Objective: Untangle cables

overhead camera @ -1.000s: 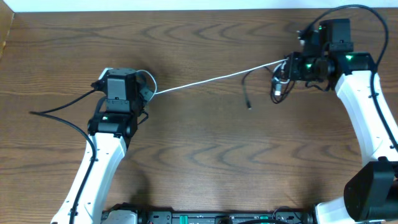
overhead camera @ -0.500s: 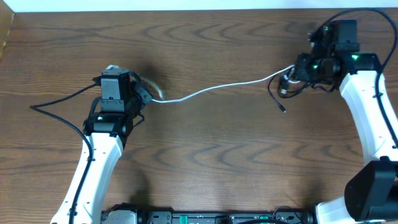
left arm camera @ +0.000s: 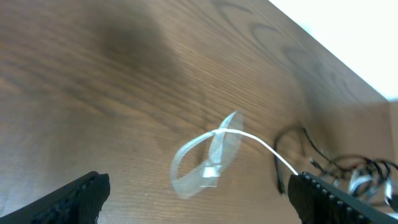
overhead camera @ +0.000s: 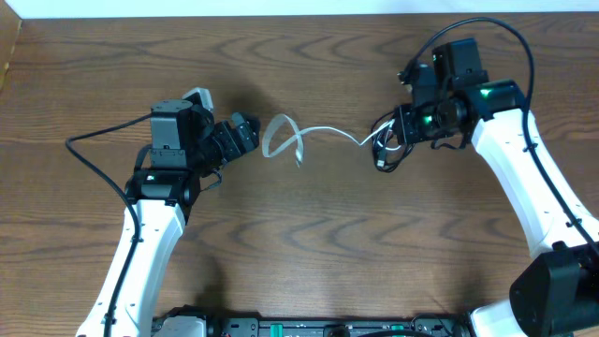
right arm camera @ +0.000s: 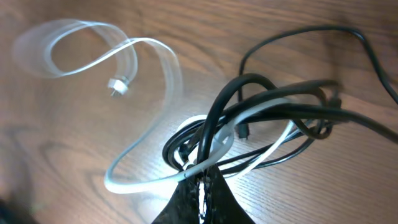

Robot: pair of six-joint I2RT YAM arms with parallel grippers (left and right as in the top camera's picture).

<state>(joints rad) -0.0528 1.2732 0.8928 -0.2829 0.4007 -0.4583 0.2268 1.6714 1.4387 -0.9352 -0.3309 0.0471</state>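
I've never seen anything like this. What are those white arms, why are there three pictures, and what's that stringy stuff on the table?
Those are two robot arms working at a wooden table, each ending in a two-fingered claw. One picture looks down from above; the other two come from small cameras mounted on each wrist, looking past that arm's own fingers.

The stringy stuff is two thin cords, one white and one black, that the robot is meant to untangle. The right claw is shut on a knot where the black cord and white cord loop together. The white cord's free end curls loosely in the air in front of the left claw, which is wide open and holds nothing.
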